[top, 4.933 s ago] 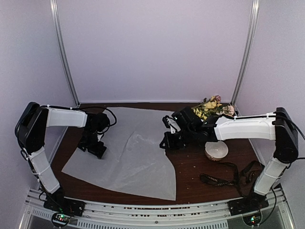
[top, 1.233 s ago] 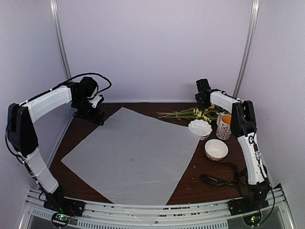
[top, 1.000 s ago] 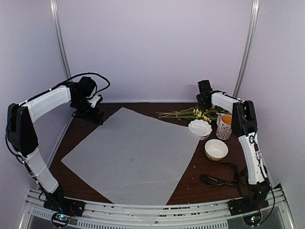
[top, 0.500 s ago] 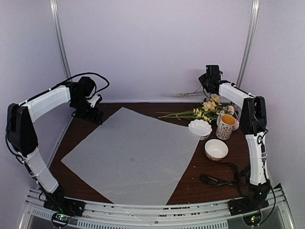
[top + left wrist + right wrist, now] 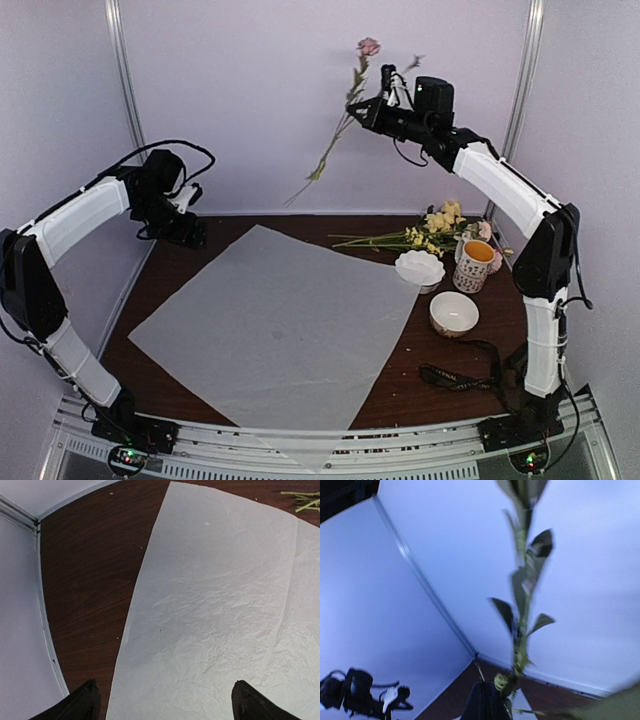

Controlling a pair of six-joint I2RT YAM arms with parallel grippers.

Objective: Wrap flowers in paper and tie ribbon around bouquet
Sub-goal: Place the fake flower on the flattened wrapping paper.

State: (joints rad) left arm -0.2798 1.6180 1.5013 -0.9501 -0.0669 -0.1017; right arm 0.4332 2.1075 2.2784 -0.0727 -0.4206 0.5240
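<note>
Right pincer (image 5: pixel 362 106) is clamped shut on one long pink-bloomed stem (image 5: pixel 521 630), holding it high in the air near the back wall. Other flowers (image 5: pixel 420 237) lie at the table's (image 5: pixel 420 350) far right, beside the flat paper (image 5: pixel 280 320). Left pincer (image 5: pixel 185 232) gapes wide and empty above the paper's far left edge.

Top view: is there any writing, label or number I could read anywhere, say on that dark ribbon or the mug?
No text here can be read.
Ribbon: faint light marks, too small to read.
Mug: dark spots that look like a pattern, no legible words.
</note>
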